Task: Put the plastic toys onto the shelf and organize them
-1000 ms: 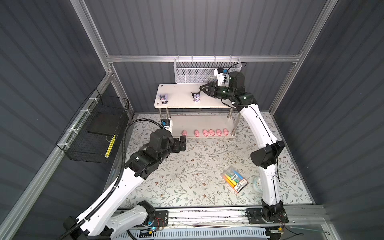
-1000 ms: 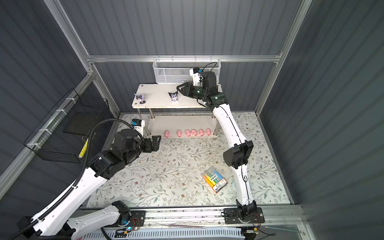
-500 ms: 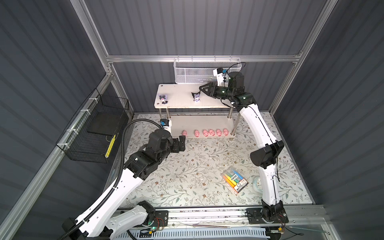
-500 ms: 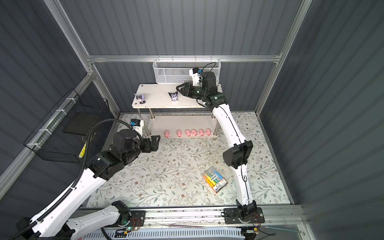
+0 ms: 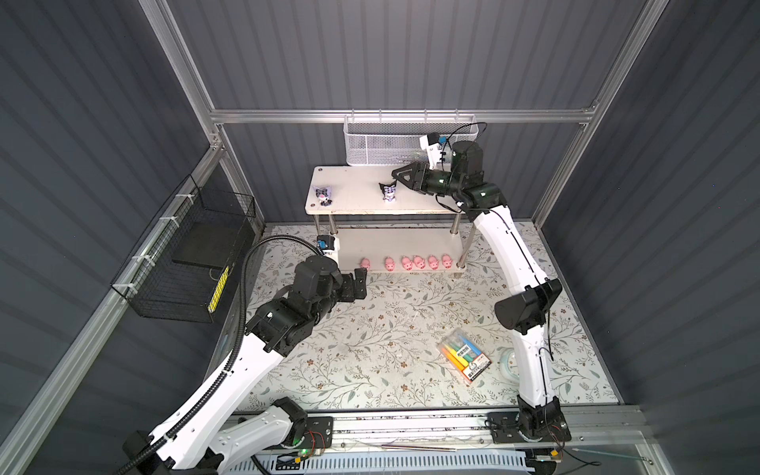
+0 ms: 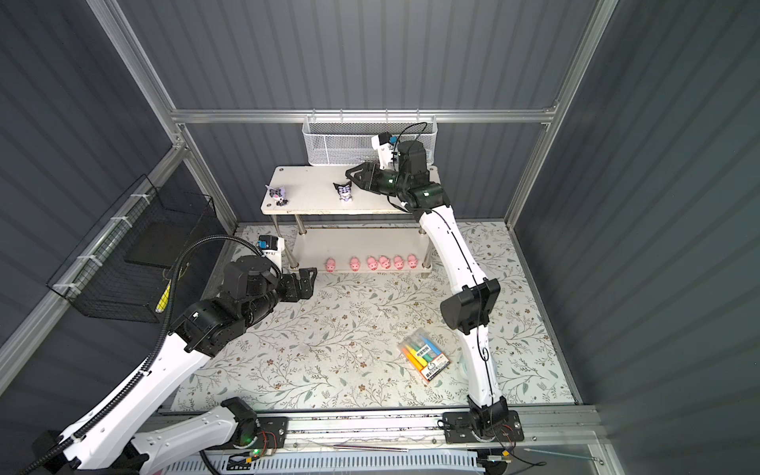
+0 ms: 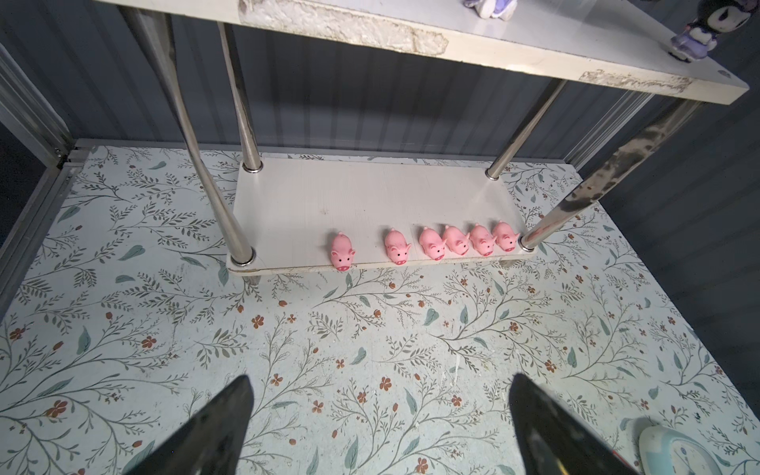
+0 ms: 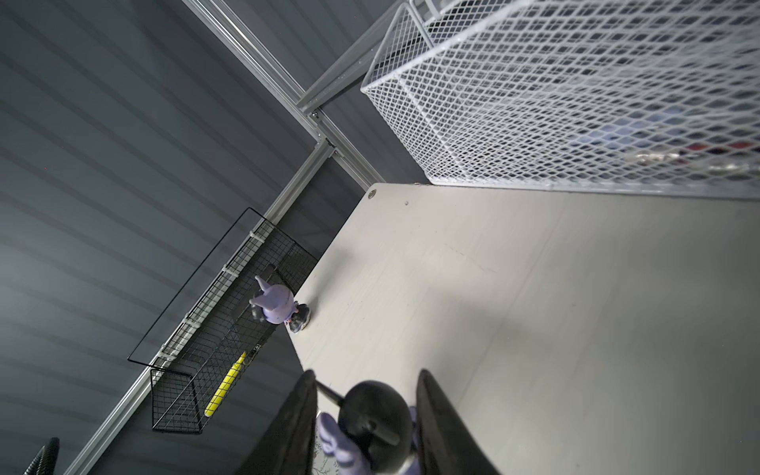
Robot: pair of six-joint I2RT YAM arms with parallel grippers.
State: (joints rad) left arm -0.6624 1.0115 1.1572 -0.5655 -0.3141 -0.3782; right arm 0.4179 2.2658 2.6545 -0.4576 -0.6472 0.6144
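The floral mat (image 5: 390,341) covers the cell floor. The shelf (image 5: 353,202) stands at the rear of the mat against the back wall, below the mesh basket (image 5: 382,144). A wire basket (image 5: 185,263) hangs on the left wall. The right arm reaches over the right end of the top board. The right gripper (image 5: 397,179) lies roughly level, jaws narrow and part shut beside the centre figurine (image 5: 388,192), which is upright at mid-board. In the right wrist view its purple body and black head show between the fingers. The left gripper (image 5: 362,283) hovers over the mat just in front of the left end of the lower board (image 5: 395,246). It points at the shelf, jaws wide, with nothing between them. The marker pack (image 5: 464,360) lies on the mat at front right, beside the right arm. A pale-blue clock (image 7: 678,452) lies on the mat near it. The left figurine (image 5: 323,194) stands near the left front corner of the top board, well apart from the centre figurine. 6 pigs (image 5: 418,262) line the front edge of the lower board, snouts forward. The 4 nearest the right front post are packed close, and the 2 to their left are spaced wider.
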